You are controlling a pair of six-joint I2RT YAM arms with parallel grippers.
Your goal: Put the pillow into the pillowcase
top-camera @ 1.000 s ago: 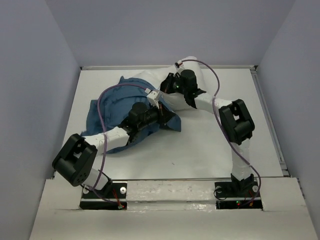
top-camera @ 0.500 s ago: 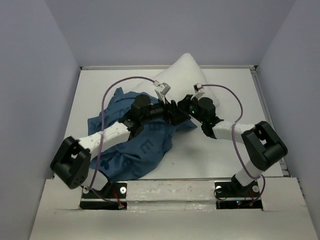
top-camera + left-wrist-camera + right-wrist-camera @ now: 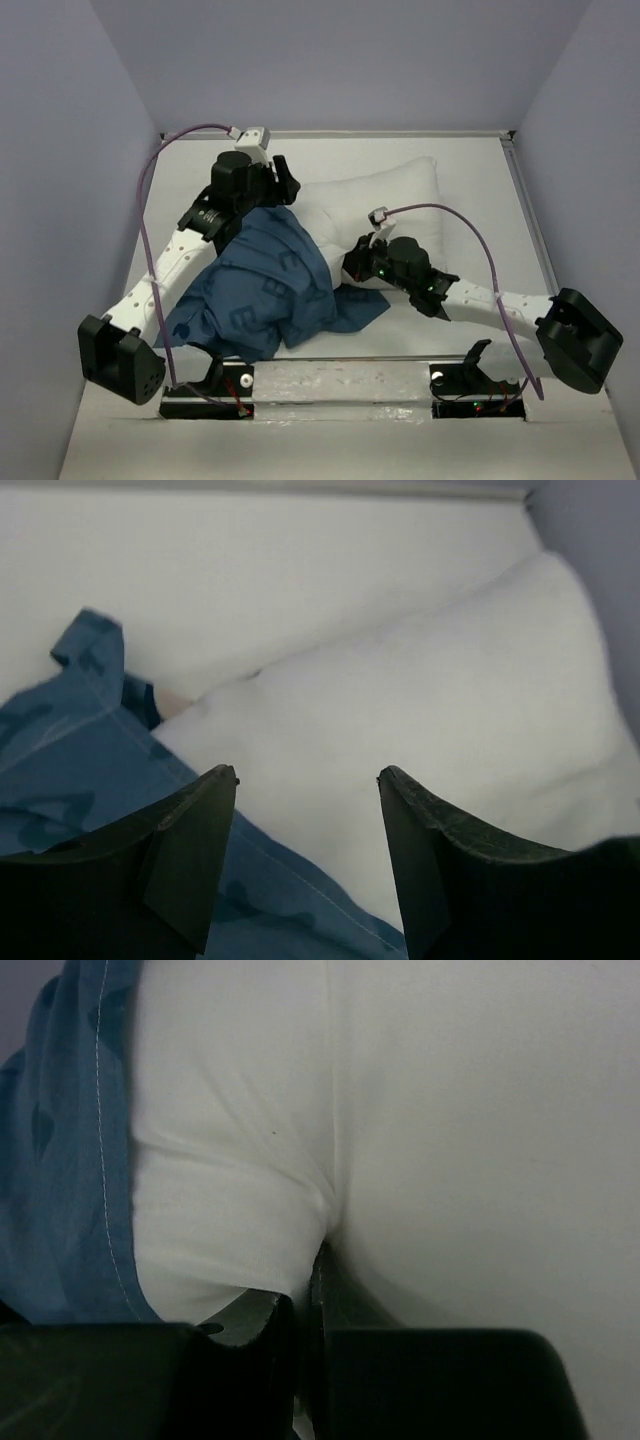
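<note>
Now I log: left hand point(image 3: 307, 776), swung to the far-left corner, spread and empty; right hand point(image 3: 305, 1282), pulled nearward, apparently pinching the pillow point(image 3: 392, 195), which lies across the worktop point(image 3: 482, 200), pillowcase point(image 3: 265, 292) over its left end.

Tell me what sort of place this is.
Probably a robot lab work cell, not a bedroom: plain walls box in a white table, a left arm and right arm are bolted at its near edge, and a pillow and pillowcase lie on it.
</note>
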